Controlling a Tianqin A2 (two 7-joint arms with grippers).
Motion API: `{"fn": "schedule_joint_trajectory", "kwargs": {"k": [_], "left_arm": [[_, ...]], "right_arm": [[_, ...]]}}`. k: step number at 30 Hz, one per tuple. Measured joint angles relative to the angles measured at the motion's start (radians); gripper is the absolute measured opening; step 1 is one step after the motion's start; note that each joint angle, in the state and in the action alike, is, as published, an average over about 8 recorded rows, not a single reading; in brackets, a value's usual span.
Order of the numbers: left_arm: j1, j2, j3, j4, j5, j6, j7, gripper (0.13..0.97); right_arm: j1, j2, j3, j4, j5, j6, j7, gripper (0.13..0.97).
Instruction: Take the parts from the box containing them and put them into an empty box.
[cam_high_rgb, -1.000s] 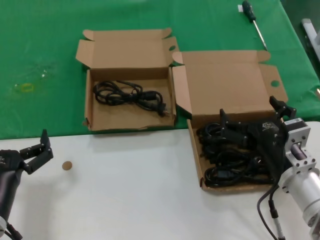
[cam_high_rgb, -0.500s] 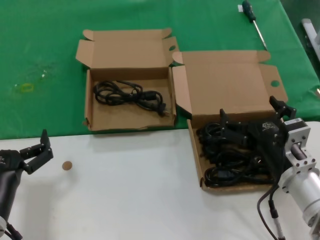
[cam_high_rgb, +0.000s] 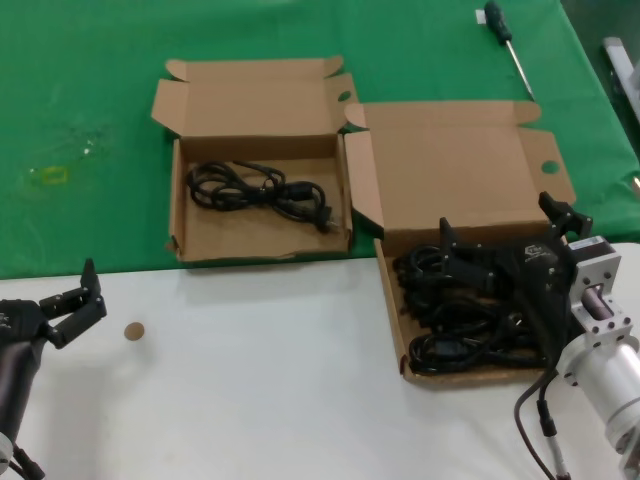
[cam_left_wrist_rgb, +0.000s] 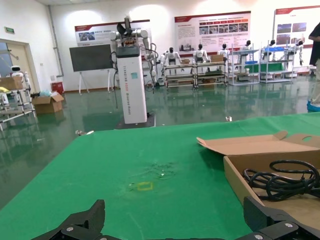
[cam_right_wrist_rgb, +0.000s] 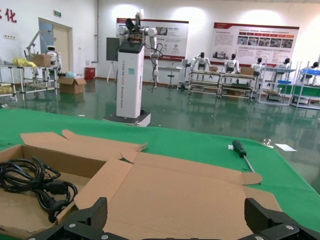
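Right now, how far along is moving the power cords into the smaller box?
One cord bundle already lies in the smaller box. The right gripper hangs open over the pile of cords left in the larger box, holding nothing. The left gripper waits open over the white table.

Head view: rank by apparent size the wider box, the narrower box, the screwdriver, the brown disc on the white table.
1. wider box
2. narrower box, clearly smaller with lid open
3. screwdriver, farthest from the camera, so it may look smaller than it is
4. brown disc
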Motion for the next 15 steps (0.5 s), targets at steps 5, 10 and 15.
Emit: {"fn": "schedule_joint_trajectory", "kwargs": {"k": [5,10,15], "left_arm": [[0.000,0.000,0.000,0.000,0.000,0.000,0.000,0.966],[0.000,0.000,0.000,0.000,0.000,0.000,0.000,0.966],[0.000,0.000,0.000,0.000,0.000,0.000,0.000,0.966]], "right_arm": [[0.000,0.000,0.000,0.000,0.000,0.000,0.000,0.966],[0.000,0.000,0.000,0.000,0.000,0.000,0.000,0.966],[0.000,0.000,0.000,0.000,0.000,0.000,0.000,0.966]]}}
